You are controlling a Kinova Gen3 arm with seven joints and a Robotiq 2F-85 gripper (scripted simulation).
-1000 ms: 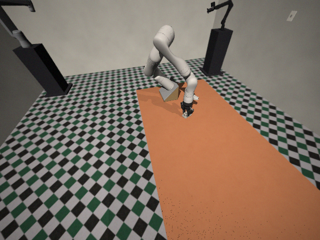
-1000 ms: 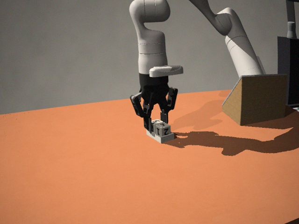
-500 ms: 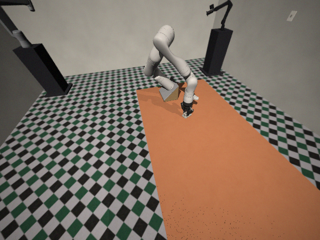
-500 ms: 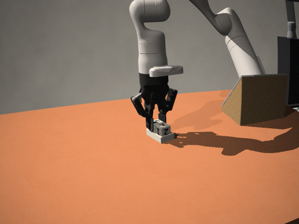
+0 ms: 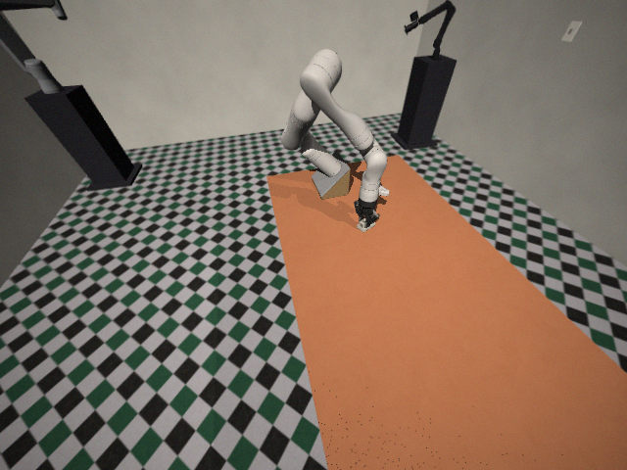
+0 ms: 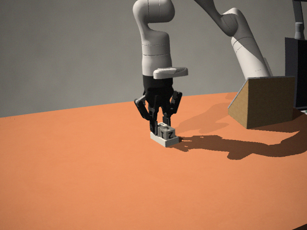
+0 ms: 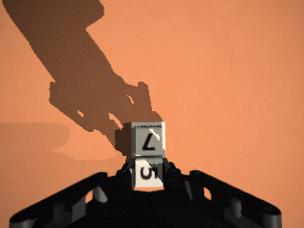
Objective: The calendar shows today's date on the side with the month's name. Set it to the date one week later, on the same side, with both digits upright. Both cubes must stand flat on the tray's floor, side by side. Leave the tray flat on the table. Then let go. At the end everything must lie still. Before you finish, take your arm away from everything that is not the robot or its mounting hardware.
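Note:
A small white calendar tray (image 6: 169, 143) (image 5: 361, 229) lies flat on the orange table (image 6: 99, 173) (image 5: 430, 313). Two grey number cubes stand in it side by side. The farther cube from the wrist (image 7: 148, 139) (image 6: 166, 132) has 7 on top, and shows 1 and 2 on its side faces in the exterior view. The nearer cube (image 7: 148, 173) (image 6: 162, 123) has 5 on top. My gripper (image 7: 148, 165) (image 6: 159, 126) (image 5: 367, 220) points straight down and is shut on this cube, one finger on each side. I cannot see a month name.
The arm's wedge-shaped brown and grey base block (image 6: 267, 104) (image 5: 335, 183) stands on the table behind the tray. Two black pedestals with jointed arms stand on the checkered floor (image 5: 152, 304) beside the table.

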